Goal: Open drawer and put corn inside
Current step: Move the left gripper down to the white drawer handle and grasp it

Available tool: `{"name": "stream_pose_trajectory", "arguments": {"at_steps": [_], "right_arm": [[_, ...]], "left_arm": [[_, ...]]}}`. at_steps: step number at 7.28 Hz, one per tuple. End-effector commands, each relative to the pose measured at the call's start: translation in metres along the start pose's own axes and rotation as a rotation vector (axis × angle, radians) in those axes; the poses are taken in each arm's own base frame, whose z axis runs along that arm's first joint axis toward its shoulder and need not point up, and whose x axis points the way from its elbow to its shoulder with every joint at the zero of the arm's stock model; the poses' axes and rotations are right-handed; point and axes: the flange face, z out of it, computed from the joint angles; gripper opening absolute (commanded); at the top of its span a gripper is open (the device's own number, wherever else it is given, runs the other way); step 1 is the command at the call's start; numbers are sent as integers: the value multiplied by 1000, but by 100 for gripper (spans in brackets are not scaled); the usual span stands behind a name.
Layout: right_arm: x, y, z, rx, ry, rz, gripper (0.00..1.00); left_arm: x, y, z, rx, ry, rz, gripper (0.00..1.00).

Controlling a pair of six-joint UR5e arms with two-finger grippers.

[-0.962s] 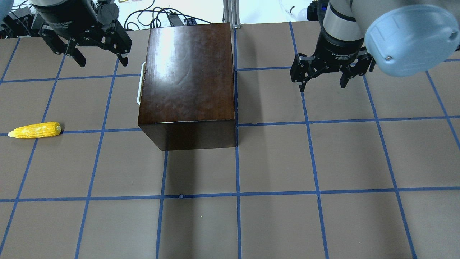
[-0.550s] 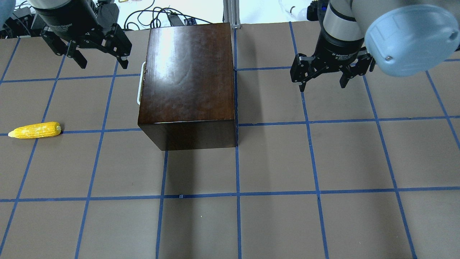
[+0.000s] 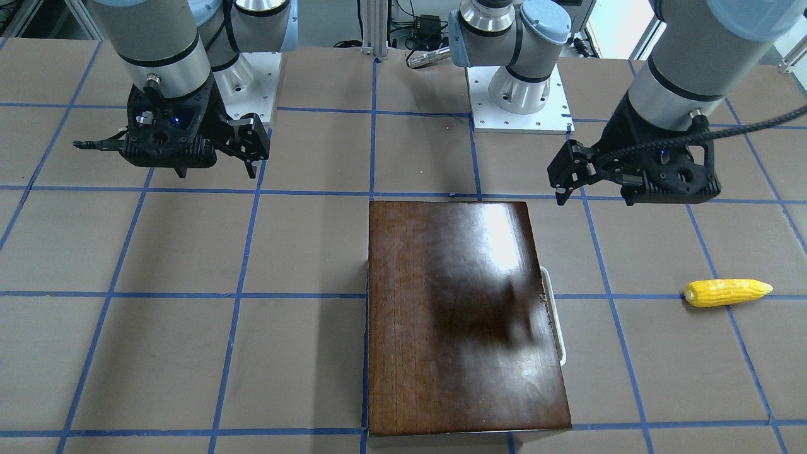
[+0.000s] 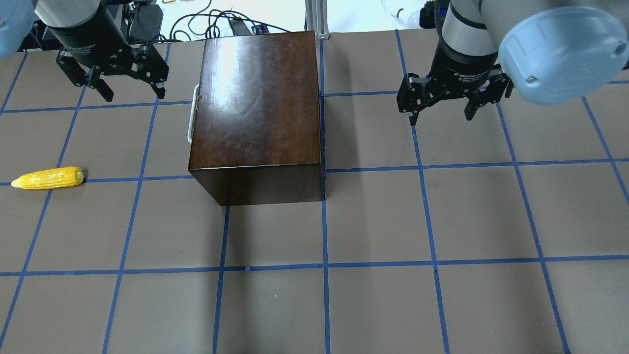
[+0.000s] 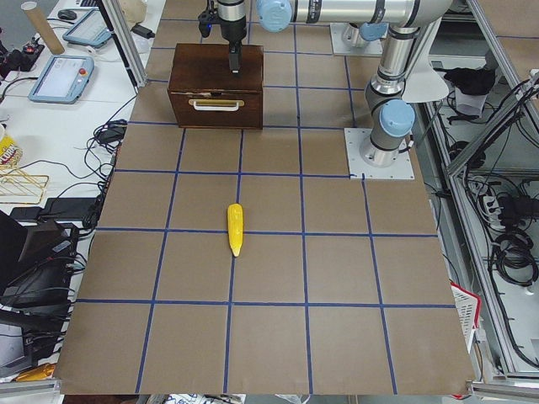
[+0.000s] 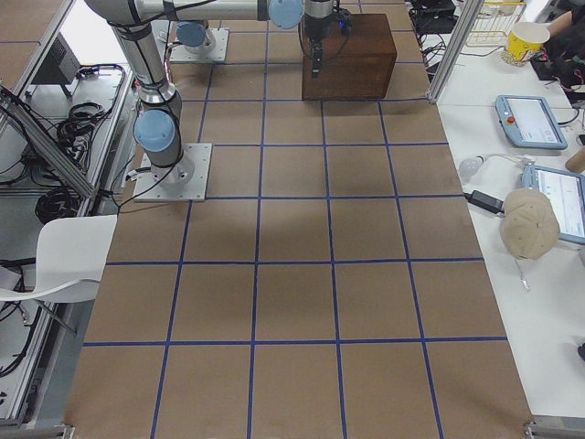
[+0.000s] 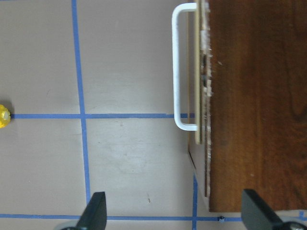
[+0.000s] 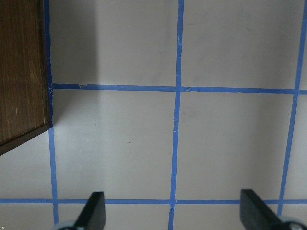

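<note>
The glossy dark-brown box (image 4: pixel 255 113) stands at the back middle of the table. Its drawer is closed, with the white loop handle (image 4: pixel 190 114) on the box's left side; the handle also shows in the left wrist view (image 7: pixel 178 67) beside the chipped front panel (image 7: pixel 204 72). The yellow corn (image 4: pixel 47 178) lies on the table far left of the box, apart from both grippers. My left gripper (image 4: pixel 131 93) is open and empty, above the table behind and left of the handle. My right gripper (image 4: pixel 441 118) is open and empty, right of the box.
The brown table is marked with a blue tape grid (image 4: pixel 324 265). Cables and an aluminium post (image 4: pixel 314 17) lie behind the box. The arm bases (image 3: pixel 517 94) stand on the robot's side of the table.
My left gripper has shifted a little to the left and slightly forward in the overhead view. The right arm, box and corn have not moved.
</note>
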Motion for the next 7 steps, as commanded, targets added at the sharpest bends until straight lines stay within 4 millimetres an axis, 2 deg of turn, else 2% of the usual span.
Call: {"name": "stream_pose_trajectory", "arguments": {"at_steps": [1, 4, 5, 7], "right_arm": [[0, 0, 0, 0, 0, 0, 100], [0, 0, 0, 0, 0, 0, 100], [0, 0, 0, 0, 0, 0, 100], [0, 0, 0, 0, 0, 0, 100]], "left_arm": [[-43, -23, 34, -42, 103, -15, 100], [-56, -45, 81, -81, 138, 68, 100], [-61, -53, 97, -70, 197, 68, 100], [-59, -72, 129, -14, 257, 68, 100]]}}
